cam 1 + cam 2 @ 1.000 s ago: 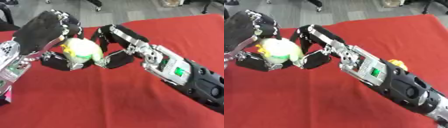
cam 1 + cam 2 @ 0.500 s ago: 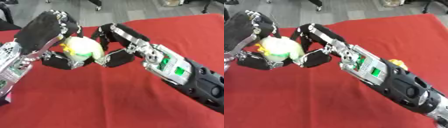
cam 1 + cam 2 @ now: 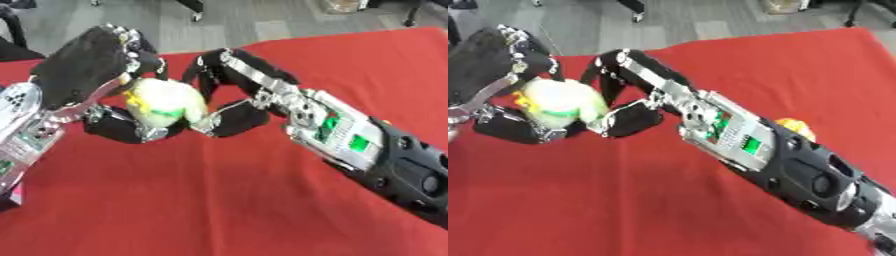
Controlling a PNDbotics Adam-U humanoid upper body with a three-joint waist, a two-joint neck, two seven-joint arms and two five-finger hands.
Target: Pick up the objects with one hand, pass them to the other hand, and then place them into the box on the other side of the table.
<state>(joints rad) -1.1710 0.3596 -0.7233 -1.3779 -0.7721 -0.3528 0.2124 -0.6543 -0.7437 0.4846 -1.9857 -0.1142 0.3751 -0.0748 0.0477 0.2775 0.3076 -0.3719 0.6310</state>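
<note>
A pale, round object with yellow and green patches hangs above the red table, between my two hands. My left hand comes in from the left and curls round it, palm over its top left and thumb under it. My right hand reaches in from the right. Its fingers arch over the object's right side and its thumb presses in from below right. Both hands touch the object, and much of its far side is hidden by them.
A small orange and yellow thing lies on the cloth just behind my right forearm. The table's far edge runs along the top, with grey floor and chair bases beyond. A brown box shows on the floor.
</note>
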